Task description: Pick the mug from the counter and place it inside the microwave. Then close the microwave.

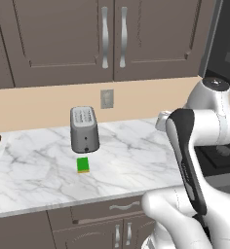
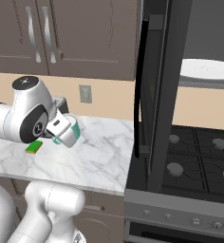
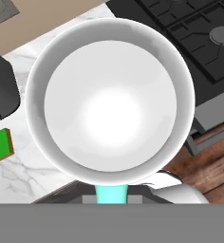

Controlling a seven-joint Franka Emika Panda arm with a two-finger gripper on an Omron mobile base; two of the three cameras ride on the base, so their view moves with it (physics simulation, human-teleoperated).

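The teal mug (image 2: 72, 133) hangs tilted above the white marble counter (image 2: 102, 154), off its surface, with my gripper (image 2: 61, 128) shut on it. Seen from the hand, the mug's white inside (image 3: 110, 104) faces the camera and its teal handle (image 3: 111, 193) points down toward the fingers, whose grey tips show on both sides of the handle. The microwave stands up at the right with its dark glass door (image 2: 155, 90) swung open toward me and its white turntable plate (image 2: 210, 70) showing inside. The counter (image 1: 131, 155) lies left of my arm.
A grey toaster (image 1: 84, 129) stands at the counter's back, with a green-and-yellow sponge (image 1: 83, 165) in front of it. The black gas stovetop (image 2: 199, 163) lies under the microwave, right of the counter. Brown wall cabinets (image 1: 63, 39) hang above.
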